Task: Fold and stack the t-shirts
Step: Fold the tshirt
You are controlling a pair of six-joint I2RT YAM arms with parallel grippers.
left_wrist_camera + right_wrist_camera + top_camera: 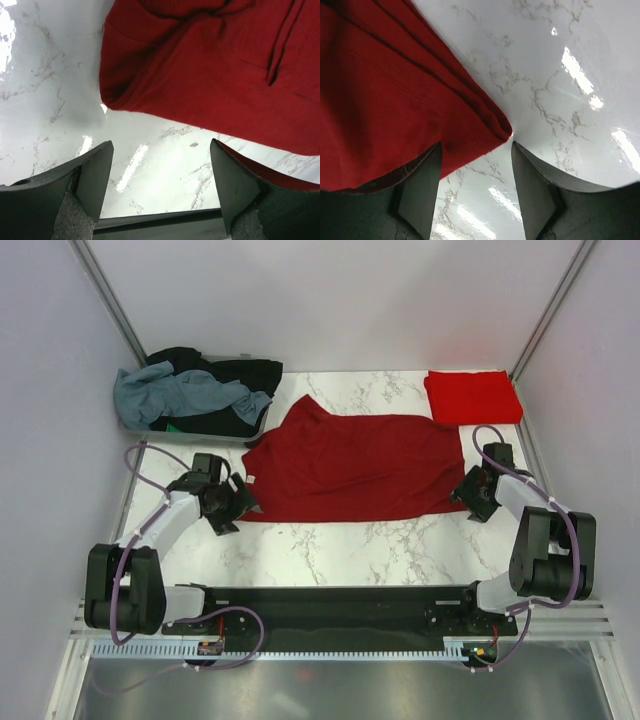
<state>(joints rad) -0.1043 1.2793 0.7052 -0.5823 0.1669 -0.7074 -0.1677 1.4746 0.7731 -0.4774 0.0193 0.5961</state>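
A dark maroon-red t-shirt (355,465) lies spread and partly folded on the marble table (330,550). My left gripper (238,502) is open and empty at its near left corner, seen close in the left wrist view (200,65). My right gripper (466,492) is open and empty at its near right corner (395,100). A brighter red t-shirt (472,396), folded to a rectangle, lies at the far right. A grey-blue t-shirt (175,392), a black one (240,375) and a bit of green cloth (176,426) are heaped at the far left.
The heap sits in a grey tray (190,435) at the back left corner. White walls close in the table on both sides. A black mounting rail (330,605) runs along the near edge.
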